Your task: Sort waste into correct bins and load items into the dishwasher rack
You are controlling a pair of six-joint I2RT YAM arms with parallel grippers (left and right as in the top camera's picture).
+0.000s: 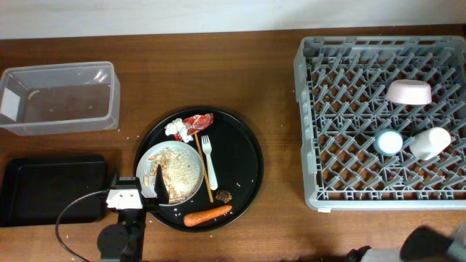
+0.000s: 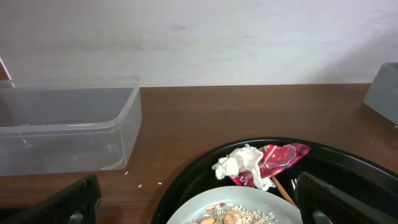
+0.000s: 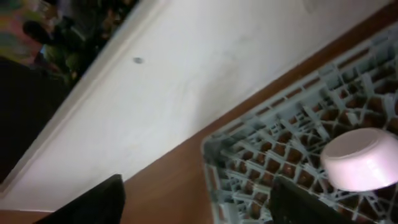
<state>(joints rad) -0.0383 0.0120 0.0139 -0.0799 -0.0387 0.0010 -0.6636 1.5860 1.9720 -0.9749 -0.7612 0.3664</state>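
Left gripper (image 1: 138, 183), jaws wide, at left rim of crumb-strewn white plate (image 1: 178, 171) on round black tray (image 1: 244, 156), amid fork (image 1: 208, 161), stick (image 1: 203, 169), red wrapper (image 1: 198, 122), carrot (image 1: 207, 215). Right gripper (image 3: 202, 202) wide, empty, near dishwasher rack (image 1: 349, 94) holding bowl (image 1: 408, 92), blue cup (image 1: 389, 142), white cup (image 1: 429, 142).

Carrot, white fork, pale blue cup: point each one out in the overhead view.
carrot (image 1: 207, 215), overhead view, middle of its orange body.
white fork (image 1: 210, 166), overhead view, midway along the handle.
pale blue cup (image 1: 388, 142), overhead view, centre of its round upward face.
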